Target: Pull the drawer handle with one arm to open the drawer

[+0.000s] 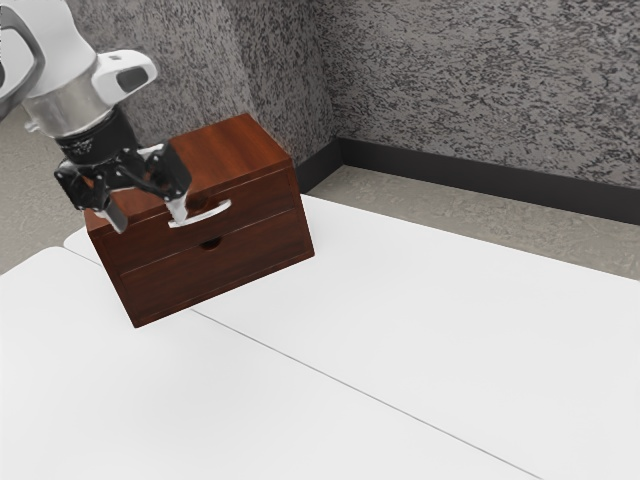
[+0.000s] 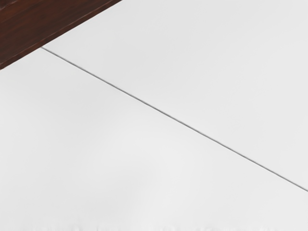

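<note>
The drawer [image 1: 258,200] is the top part of the front of a brown wooden box [image 1: 232,148]. The box stands at the far left of the white table [image 1: 450,330]. The table is big and flat, and a thin line [image 1: 330,380] runs across it. Nearly all of the table in front of the box is bare, so there is lots of room for the drawer to slide out. In the wrist view, a corner of the box [image 2: 29,24] sits on the white table [image 2: 192,86].

The arm [image 1: 70,95] comes in from the exterior view's upper left and reaches down to the front of the box. The black gripper [image 1: 148,217] has its two fingers spread apart. One finger is at the left end of the silver handle [image 1: 207,212]. The other finger is off to the left, over the wood. The fingers are not squeezing the handle.

I think the drawer is not open yet. Its front looks flat with the box. The hand is at the handle, and the pull is left to do.
</note>
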Robot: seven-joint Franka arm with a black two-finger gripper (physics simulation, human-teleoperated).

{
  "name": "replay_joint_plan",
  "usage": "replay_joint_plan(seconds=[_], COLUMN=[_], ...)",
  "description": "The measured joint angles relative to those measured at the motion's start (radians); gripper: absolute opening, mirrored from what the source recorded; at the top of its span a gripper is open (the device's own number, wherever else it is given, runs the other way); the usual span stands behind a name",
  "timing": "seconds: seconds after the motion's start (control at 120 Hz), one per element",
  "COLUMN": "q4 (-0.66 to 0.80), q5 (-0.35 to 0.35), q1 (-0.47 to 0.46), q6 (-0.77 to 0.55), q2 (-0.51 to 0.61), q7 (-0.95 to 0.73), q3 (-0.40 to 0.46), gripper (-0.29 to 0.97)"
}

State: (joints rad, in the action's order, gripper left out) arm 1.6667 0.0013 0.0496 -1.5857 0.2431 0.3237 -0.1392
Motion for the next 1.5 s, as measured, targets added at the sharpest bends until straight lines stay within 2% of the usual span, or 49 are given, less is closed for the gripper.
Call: replay_joint_plan(seconds=[0.217,0.275,0.383,0.5,0.7,0.85,1.0,1.033,1.117,1.208,1.275,1.425,1.5], q4=[0.01,-0.002,-0.157,-0.237,-0.156,-0.139,-0.146,-0.149,-0.158,-0.178,-0.189,-0.189,-0.191], q5=[0.04,0.049,0.052,0.051,0.056,0.209,0.268,0.274,0.285,0.295,0.308,0.325,0.325], q1=[0.003,-0.046,-0.068,-0.05,0.01,0.068,0.101,0.137,0.309,0.375,0.375,0.302,0.318], q6=[0.097,0.127,0.168,0.152,0.056,0.008,-0.025,-0.032,-0.046,-0.063,-0.081,-0.11,-0.134], q2=[0.003,-0.006,-0.155,-0.258,-0.243,-0.245,-0.278,-0.285,-0.305,-0.342,-0.362,-0.361,-0.381], q7=[0.377,0.46,0.533,0.499,0.38,0.299,0.226,0.209,0.169,0.127,0.096,0.041,0.014], q3=[0.005,0.007,0.006,0.008,0.048,0.098,0.114,0.144,0.294,0.332,0.335,0.316,0.295], gripper=[0.65,0.66,0.67,0.67,0.68,0.68,0.68,0.68,0.68,0.68,0.68,0.67,0.67])
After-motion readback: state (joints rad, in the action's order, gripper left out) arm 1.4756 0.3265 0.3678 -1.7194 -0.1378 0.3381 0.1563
